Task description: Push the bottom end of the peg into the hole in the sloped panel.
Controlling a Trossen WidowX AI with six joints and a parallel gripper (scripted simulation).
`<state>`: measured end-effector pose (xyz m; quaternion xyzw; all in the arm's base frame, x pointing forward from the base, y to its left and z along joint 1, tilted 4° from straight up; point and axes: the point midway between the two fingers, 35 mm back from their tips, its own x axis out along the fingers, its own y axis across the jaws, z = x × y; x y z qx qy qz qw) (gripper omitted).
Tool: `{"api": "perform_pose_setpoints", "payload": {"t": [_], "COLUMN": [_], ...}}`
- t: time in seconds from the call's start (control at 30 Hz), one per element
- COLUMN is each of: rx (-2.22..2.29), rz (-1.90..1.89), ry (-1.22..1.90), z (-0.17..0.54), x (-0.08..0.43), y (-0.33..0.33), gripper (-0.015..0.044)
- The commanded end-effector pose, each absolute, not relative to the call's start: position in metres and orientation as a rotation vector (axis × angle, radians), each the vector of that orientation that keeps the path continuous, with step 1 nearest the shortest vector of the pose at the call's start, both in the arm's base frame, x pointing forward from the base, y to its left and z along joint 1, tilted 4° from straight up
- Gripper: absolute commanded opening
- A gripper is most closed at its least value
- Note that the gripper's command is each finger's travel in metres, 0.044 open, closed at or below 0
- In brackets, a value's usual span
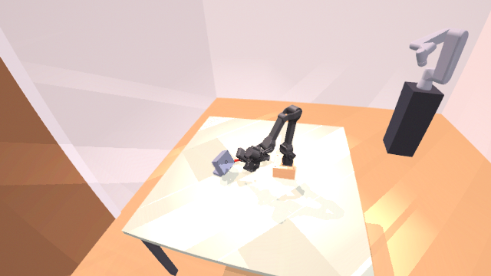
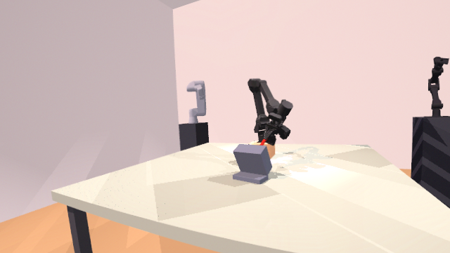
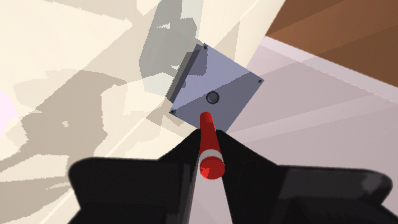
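Observation:
A round red peg [image 1: 236, 160] [image 2: 263, 142] [image 3: 212, 168] with a pale band is held between the fingers of my gripper [image 1: 240, 158] [image 2: 266, 137] [image 3: 207, 134], which is shut on it. The blue-grey sloped panel [image 1: 219, 164] [image 2: 252, 160] [image 3: 232, 80] stands on the table in front of the gripper. Its round hole [image 1: 226, 162] [image 3: 212, 97] shows in the face. In the wrist view the peg's far end appears just below the hole and slightly left of it, with panel face visible between them. Whether the peg's tip touches the face cannot be told.
An orange block [image 1: 284, 172] [image 2: 271, 150] is at the arm's base on the table [image 1: 184, 215] [image 2: 123, 186]. A grey arm [image 1: 453, 57] [image 2: 200, 98] on a dark pedestal stands beyond the table. Another black arm [image 2: 436, 91] stands at the right in the exterior view.

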<state>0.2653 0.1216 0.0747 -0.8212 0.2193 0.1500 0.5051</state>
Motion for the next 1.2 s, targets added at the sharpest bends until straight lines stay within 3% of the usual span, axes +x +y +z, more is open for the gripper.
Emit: {"api": "perform_pose_setpoints", "payload": {"t": [0.0, 1.17], "rx": [-1.992, -2.034], "rz": [0.357, 0.339], "ry": [0.525, 0.460], "z": [0.074, 0.061], "x": [0.266, 0.295], "y": [0.121, 0.124], "gripper": [0.0000, 0.0000]}}
